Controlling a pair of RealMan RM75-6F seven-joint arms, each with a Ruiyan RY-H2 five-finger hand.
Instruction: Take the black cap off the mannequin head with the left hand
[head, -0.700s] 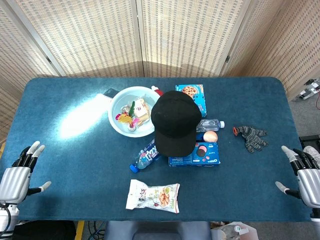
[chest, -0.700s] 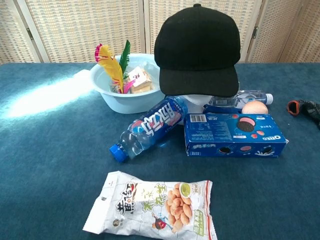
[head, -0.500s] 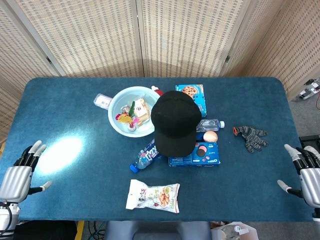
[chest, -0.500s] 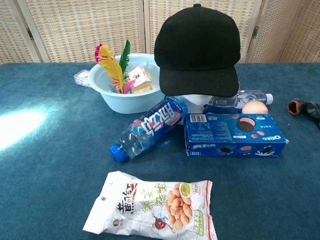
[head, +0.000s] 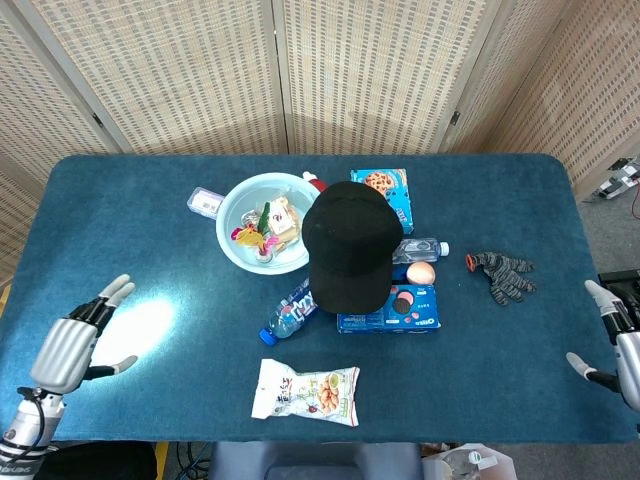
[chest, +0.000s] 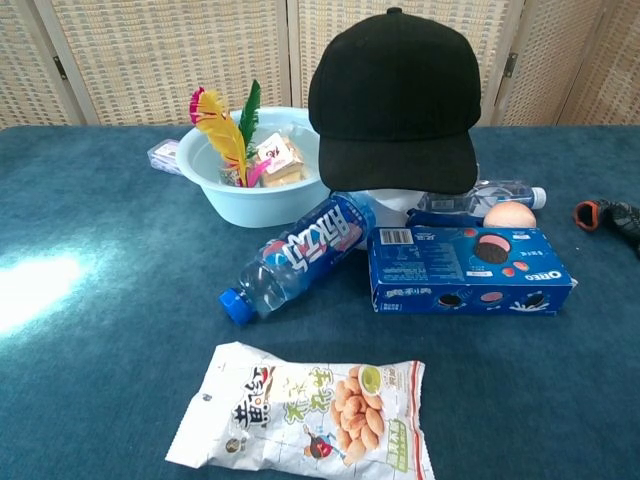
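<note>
Nearest the robot, the left hand hovers over the near left corner of the blue table, fingers spread and straight, holding nothing. The right hand sits at the near right edge, mostly cut off by the frame; the fingers that show are apart and empty.

A snack bag of nuts lies flat at the front centre. Behind it a blue-labelled plastic bottle lies on its side, blue lid pointing toward the robot, and just to its right stands a blue Oreo box, with a peach-coloured ball and a clear water bottle lying behind that.

The black cap sits on the mannequin head, of which only a white sliver shows beneath the brim, so its shape is hard to judge. The cap is at table centre, well apart from both hands.

Left of it a pale blue bowl holds coloured feathers and small packets. A small clear case lies beside the bowl's far left rim. A blue cookie box lies behind the cap, and a dark work glove lies to the right.
</note>
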